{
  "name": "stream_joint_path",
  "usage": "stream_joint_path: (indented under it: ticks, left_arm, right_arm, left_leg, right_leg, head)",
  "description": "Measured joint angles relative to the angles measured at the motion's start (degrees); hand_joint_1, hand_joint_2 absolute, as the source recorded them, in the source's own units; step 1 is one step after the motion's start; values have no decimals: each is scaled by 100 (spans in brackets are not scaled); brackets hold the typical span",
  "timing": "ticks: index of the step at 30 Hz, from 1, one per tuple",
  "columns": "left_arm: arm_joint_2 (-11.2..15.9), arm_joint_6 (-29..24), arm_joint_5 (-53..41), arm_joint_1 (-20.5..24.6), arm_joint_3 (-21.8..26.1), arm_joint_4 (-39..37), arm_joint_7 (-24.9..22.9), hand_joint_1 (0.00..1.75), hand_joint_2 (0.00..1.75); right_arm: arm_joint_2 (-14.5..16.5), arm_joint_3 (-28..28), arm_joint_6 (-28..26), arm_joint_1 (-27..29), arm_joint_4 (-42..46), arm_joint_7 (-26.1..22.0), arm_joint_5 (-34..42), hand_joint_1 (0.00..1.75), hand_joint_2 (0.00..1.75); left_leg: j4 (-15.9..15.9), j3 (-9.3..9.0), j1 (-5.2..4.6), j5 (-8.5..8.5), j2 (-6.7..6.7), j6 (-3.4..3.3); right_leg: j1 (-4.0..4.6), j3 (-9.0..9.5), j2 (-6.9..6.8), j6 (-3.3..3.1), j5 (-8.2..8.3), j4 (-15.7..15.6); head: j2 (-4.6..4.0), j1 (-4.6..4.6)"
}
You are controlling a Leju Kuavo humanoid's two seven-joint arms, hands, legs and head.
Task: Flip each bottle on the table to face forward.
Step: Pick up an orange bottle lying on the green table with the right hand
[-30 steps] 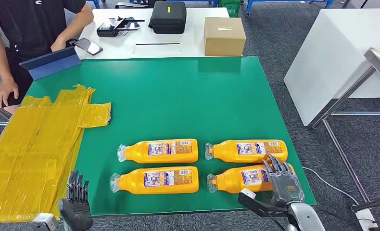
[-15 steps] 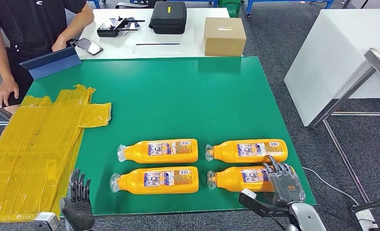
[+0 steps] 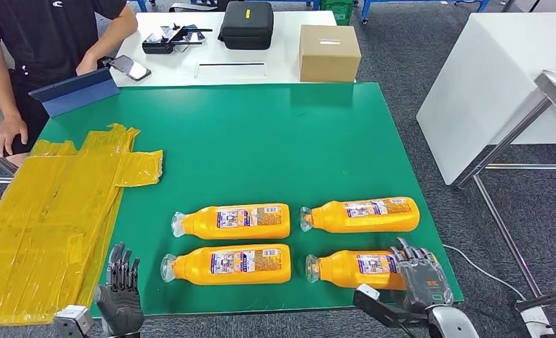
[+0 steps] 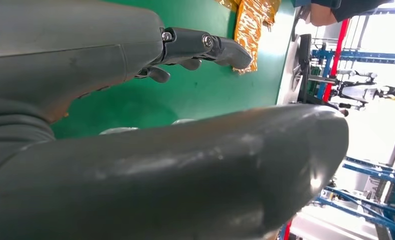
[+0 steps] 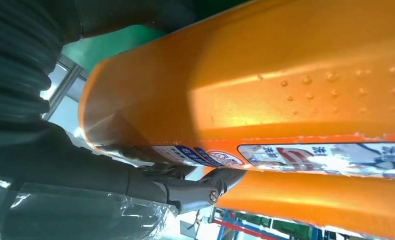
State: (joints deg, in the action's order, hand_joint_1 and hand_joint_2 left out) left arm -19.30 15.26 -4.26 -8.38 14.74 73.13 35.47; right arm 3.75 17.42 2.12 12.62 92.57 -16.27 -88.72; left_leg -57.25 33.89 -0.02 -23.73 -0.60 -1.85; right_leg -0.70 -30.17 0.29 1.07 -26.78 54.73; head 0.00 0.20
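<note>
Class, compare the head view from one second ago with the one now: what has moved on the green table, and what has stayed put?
The right hand has drawn the near-right orange plastic bottle toward the table's near edge, opening a gap from the far-right orange bottle, which has tilted slightly. The left hand has shifted slightly right, fingers spread, holding nothing. The two left orange bottles, yellow plastic sheet and cardboard box stayed.

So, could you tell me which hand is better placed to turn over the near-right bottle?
The right hand. It already rests on the base end of the near-right bottle, with fingers over it in the right wrist view. The left hand hangs open off the table's near-left edge, nowhere near that bottle.
</note>
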Motion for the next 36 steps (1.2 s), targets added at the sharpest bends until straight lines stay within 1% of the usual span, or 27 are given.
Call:
stream_joint_path:
  ticks: [3, 8, 13, 19, 29, 33, 36]
  left_arm:
    - [0, -19, 30, -1, 16, -25, 0, 0, 0]
    - [0, -19, 47, 8, 39, -49, 1, 0, 0]
    - [0, -18, 43, 22, 65, -61, 0, 0, 0]
    - [18, -18, 91, 83, 103, -119, 0, 0, 0]
    - [61, 1, 161, 147, 140, -180, 1, 0, 0]
    - [68, 135, 277, 163, 165, -235, 1, 0, 175]
    - [71, 310, 416, 225, 167, -284, 0, 0, 175]
  right_arm:
    - [154, 32, -128, 280, 456, -190, 2, 175, 175]
    - [596, 46, -443, 569, 1501, -680, 2, 175, 175]
    - [874, 93, -519, 642, 2090, -806, 6, 175, 175]
    - [1021, 166, -765, 719, 2568, -925, 32, 175, 175]
    - [1050, 242, -843, 755, 2914, -947, 87, 175, 175]
    - [1047, 231, -904, 686, 2921, -1031, 268, 175, 175]
    - [1037, 108, -923, 453, 2869, -1013, 374, 175, 175]
  left_leg:
    - [0, 24, 0, 5, 0, 1]
    - [0, 31, 2, 7, 4, 4]
    - [2, 36, 5, 6, 3, 5]
    - [1, 40, 2, 7, 3, 4]
    - [1, 41, 1, 6, 3, 4]
    - [1, 44, 1, 6, 3, 4]
    - [2, 45, 2, 8, 5, 6]
  right_leg:
    - [1, 22, 0, 0, 5, 1]
    - [3, 13, 3, -2, 5, 2]
    - [5, 4, 2, -5, 2, 2]
    - [5, 6, 2, -3, 3, 2]
    - [3, 6, 2, -3, 3, 2]
    - [5, 7, 2, -3, 3, 2]
    - [8, 9, 2, -4, 4, 3]
  head:
    - [0, -2]
    - [0, -3]
    - [0, -2]
    - [0, -1]
    - [0, -1]
    - [0, -1]
    - [0, -1]
